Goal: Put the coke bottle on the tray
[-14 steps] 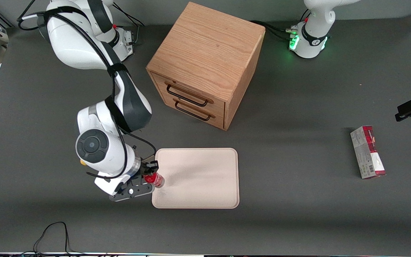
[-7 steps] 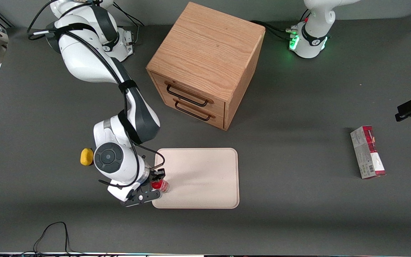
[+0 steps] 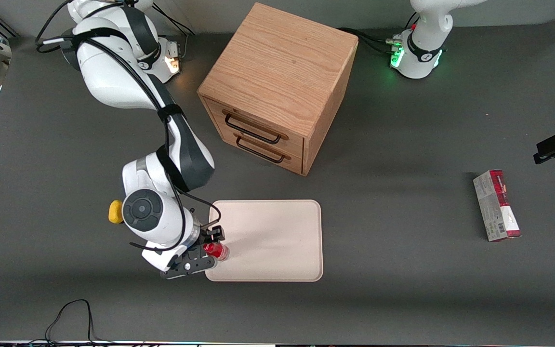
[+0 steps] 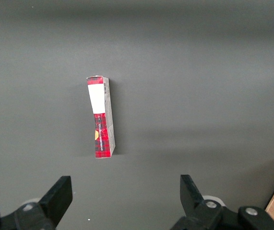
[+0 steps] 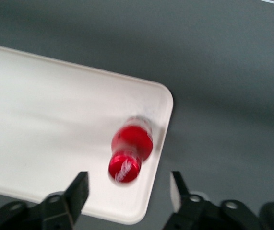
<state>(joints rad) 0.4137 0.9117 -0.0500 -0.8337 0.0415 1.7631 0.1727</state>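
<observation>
The coke bottle (image 3: 218, 250), small and red with a red cap, stands upright on the cream-white tray (image 3: 277, 241), close to the tray's corner nearest the working arm and the front camera. My right gripper (image 3: 209, 248) is above the bottle with its fingers open on either side, not touching it. In the right wrist view the bottle (image 5: 129, 148) shows from above on the tray (image 5: 55, 110), with its cap between the spread fingers of the gripper (image 5: 128, 186).
A wooden two-drawer cabinet (image 3: 277, 86) stands farther from the front camera than the tray. A small yellow object (image 3: 115, 212) lies beside the working arm. A red-and-grey carton (image 3: 496, 206) lies toward the parked arm's end, also in the left wrist view (image 4: 101, 117).
The arm carried the bottle over the tray's corner and lowered it. The fingers have opened off the bottle, which now stands on the tray. The arm has not yet drawn back.
</observation>
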